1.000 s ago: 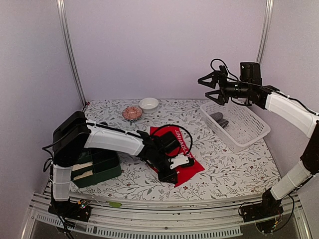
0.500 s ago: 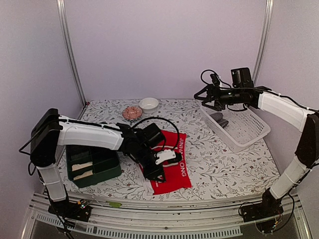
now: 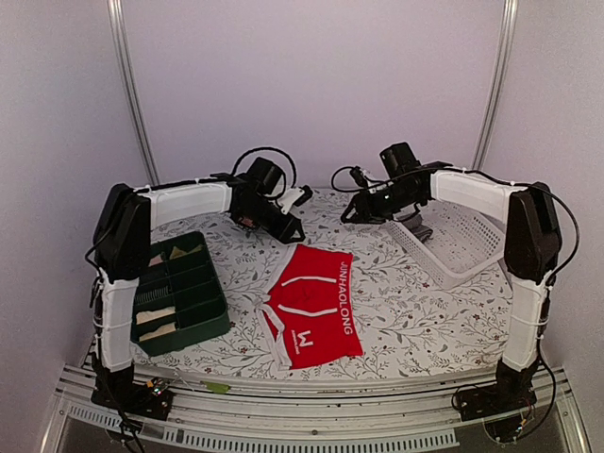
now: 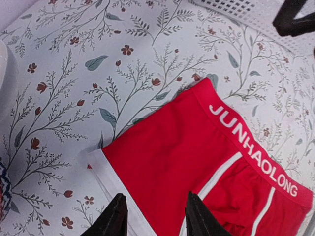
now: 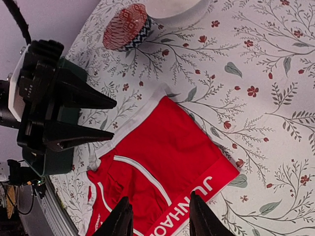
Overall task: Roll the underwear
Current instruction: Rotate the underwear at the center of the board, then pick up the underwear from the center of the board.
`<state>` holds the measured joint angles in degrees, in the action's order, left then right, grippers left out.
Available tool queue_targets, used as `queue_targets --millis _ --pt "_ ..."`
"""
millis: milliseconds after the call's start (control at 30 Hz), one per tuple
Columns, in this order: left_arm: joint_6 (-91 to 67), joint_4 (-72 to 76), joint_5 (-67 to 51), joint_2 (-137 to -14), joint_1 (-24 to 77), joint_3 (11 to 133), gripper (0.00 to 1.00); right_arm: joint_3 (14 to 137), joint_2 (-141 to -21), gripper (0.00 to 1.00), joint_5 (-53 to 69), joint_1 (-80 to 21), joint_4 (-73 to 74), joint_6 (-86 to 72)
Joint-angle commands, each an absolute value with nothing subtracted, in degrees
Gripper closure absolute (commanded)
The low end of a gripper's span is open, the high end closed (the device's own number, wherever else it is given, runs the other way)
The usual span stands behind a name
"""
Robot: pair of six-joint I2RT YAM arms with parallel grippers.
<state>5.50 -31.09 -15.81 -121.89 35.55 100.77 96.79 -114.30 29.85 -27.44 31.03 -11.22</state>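
One red underwear, flat, unrolled. Beyond its far edge two grippers aloft: left gripper, right gripper, fingers parted, both empty. One white basket to its right.

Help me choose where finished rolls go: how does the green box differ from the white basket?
The green box is dark and solid-walled; the white basket is pale with latticed walls. The box is split into compartments; the basket is one open tub. The box sits on the left, the basket on the right. Both are open-topped and rectangular.
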Motion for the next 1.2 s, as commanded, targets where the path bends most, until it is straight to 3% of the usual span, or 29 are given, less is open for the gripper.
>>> queue_targets --millis 0,433,967,1167 --pt "4.3 -34.5 -16.3 -128.8 33.6 107.9 0.59 98.7 -118.6 0.61 24.9 -28.3 35.9 -4.9" --pt "4.3 -36.6 -16.9 -136.0 31.6 115.2 0.57 100.2 -127.8 0.72 17.5 -28.6 36.1 -2.4" --pt "5.7 -37.2 -16.3 -136.2 30.0 114.5 0.56 104.3 -135.7 0.71 13.2 -30.6 35.2 5.9" --pt "5.7 -37.2 -19.5 -137.4 27.9 115.5 0.56 104.0 -137.6 0.82 13.4 -30.8 35.9 6.1"
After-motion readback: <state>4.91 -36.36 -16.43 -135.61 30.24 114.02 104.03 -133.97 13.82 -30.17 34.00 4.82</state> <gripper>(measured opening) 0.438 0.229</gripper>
